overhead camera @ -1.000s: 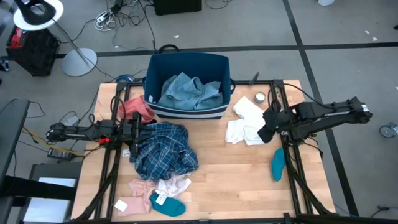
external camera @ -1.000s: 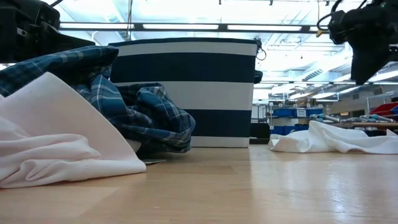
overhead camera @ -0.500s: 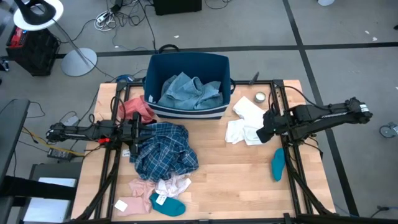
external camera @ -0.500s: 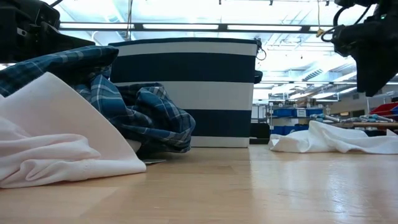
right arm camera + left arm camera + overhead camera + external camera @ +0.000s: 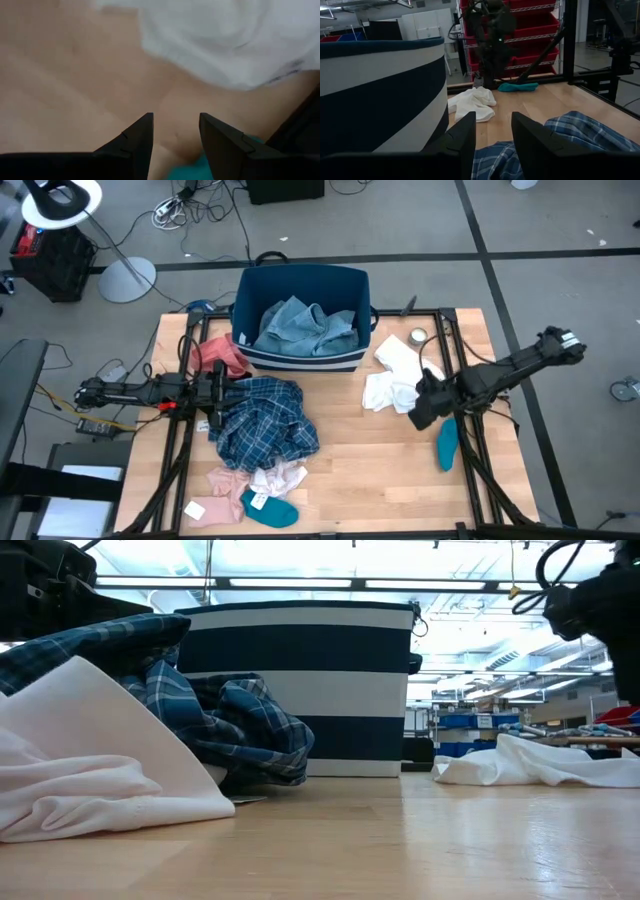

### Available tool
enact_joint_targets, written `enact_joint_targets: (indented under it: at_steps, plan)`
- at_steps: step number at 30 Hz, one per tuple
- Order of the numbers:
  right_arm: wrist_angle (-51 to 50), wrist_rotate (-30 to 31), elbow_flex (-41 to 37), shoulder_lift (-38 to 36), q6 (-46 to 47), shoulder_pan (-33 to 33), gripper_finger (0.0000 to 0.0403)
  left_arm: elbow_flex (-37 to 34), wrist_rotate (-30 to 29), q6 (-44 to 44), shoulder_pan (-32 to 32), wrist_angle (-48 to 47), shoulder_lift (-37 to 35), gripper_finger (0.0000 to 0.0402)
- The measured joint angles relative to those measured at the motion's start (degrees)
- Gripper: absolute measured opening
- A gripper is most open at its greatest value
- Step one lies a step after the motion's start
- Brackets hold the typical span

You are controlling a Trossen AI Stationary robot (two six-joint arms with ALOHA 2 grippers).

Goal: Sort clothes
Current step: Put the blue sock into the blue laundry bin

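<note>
R gripper (image 5: 421, 412), fingers apart, empty, over bare wood; crumpled white cloth piece (image 5: 392, 390) just beyond tips, teal sock (image 5: 446, 443) beside. L gripper (image 5: 216, 390) parted at blue plaid shirt (image 5: 262, 423).

A dark blue fabric bin (image 5: 303, 358) with white stripes stands at the far edge of the wooden worktop (image 5: 380, 470); its striped wall fills the middle of the low view. A small round metal tin (image 5: 418, 336) sits near the bin's right corner. On the grey floor beyond, a white lamp base (image 5: 127, 279) and loose cables (image 5: 190, 205) lie. Red storage bins (image 5: 530, 25) line shelving behind.
</note>
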Motion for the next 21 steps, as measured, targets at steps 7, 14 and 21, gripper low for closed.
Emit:
enact_joint_targets:
  at_steps: [7,14,21]
  plan:
    - [0.9,-11.2,0.0,3.2,-4.3,8.2,0.0160,0.0,0.0,0.0,0.0,0.0,0.0,0.0131]
    - [2.4,-12.8,0.0,6.0,-9.5,18.8,0.0160,0.0,0.0,0.0,0.0,0.0,0.0,0.0131]
    - [2.4,-7.0,0.0,11.2,-18.2,25.6,0.0160,0.0,0.0,0.0,0.0,0.0,0.0,0.0131]
